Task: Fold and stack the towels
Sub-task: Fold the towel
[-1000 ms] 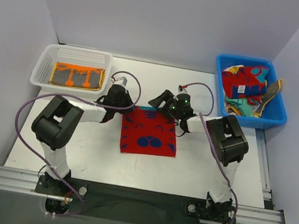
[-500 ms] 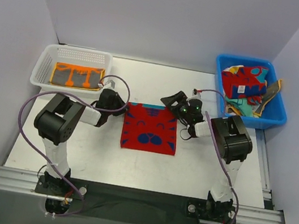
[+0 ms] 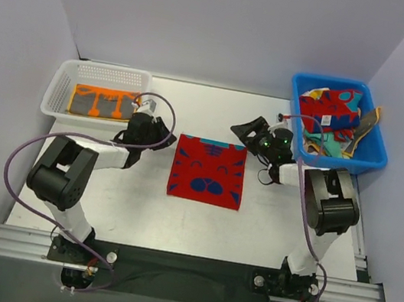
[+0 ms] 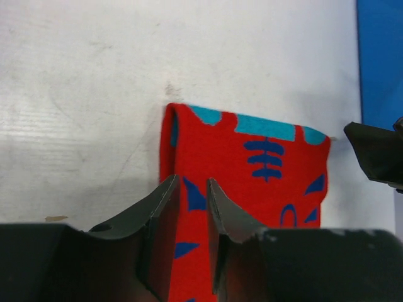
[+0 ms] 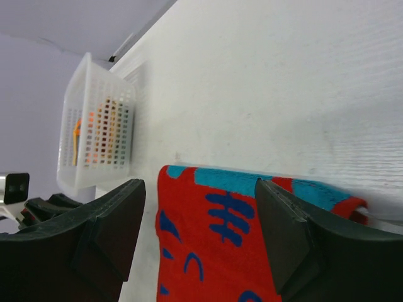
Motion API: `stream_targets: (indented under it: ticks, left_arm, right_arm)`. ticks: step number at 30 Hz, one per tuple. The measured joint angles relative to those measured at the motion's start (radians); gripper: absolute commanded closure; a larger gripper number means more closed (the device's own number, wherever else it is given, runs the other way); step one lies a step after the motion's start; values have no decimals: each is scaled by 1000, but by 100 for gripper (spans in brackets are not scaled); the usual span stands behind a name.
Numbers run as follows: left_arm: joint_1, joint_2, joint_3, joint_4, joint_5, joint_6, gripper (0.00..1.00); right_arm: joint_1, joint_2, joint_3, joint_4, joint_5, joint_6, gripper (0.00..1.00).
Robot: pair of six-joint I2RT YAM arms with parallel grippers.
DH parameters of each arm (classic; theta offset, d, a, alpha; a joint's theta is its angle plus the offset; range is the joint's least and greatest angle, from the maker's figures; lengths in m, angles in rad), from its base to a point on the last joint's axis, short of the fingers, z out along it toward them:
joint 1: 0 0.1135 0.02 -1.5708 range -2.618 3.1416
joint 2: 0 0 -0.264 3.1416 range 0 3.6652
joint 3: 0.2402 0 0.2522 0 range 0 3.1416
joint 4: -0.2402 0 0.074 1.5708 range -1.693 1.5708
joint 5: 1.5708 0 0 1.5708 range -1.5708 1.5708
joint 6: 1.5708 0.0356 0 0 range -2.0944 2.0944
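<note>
A folded red towel (image 3: 208,171) with blue and teal shapes lies flat on the table's middle. It also shows in the left wrist view (image 4: 252,157) and in the right wrist view (image 5: 214,233). My left gripper (image 3: 163,135) (image 4: 192,182) hovers just left of the towel's far left corner, its jaws a narrow gap apart and empty. My right gripper (image 3: 247,132) (image 5: 198,189) is wide open and empty by the towel's far right corner. An orange and grey towel (image 3: 103,101) lies in the white basket (image 3: 66,82).
A blue bin (image 3: 371,160) at the back right holds several loose towels (image 3: 331,111), red and teal among them. The white basket also shows in the right wrist view (image 5: 94,135). Purple cables loop from both arms above the table.
Both grippers have let go of the red towel and drawn back, left to the left, right to the right. The towel now lies flat, shifted slightly right.
</note>
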Motion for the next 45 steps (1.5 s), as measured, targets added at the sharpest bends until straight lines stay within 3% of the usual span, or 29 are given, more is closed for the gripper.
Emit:
stream_targets:
  ticks: [8, 14, 18, 24, 30, 34, 37, 40, 45]
  left_arm:
    - [-60, -95, 52, -40, 15, 31, 66]
    - [-129, 3, 101, -46, 21, 32, 67]
    - [-130, 84, 96, -69, 12, 23, 69]
    - [-129, 89, 35, -82, -8, -40, 69]
    - [-166, -65, -141, -95, -26, -121, 68]
    - [-210, -196, -246, -149, -41, -145, 60]
    - [-219, -290, -280, -225, -66, -129, 45]
    - [-215, -354, -241, -350, -106, -65, 30]
    - [-195, -372, -75, -501, -148, 91, 26]
  right_arm:
    - [9, -116, -16, -97, -91, -10, 41]
    - [8, -144, -94, -224, -100, -17, 48]
    - [0, -142, -96, -329, -109, -42, 60]
    - [-10, -121, -80, -497, -126, -99, 64]
    - [-8, -157, -58, -666, -161, -192, 64]
    - [-1, -233, -121, -742, -179, -230, 64]
    - [24, -277, -132, -815, -179, -270, 63]
    - [64, -299, -81, -928, -171, -342, 61]
    - [90, -312, 84, -1040, -165, -489, 56]
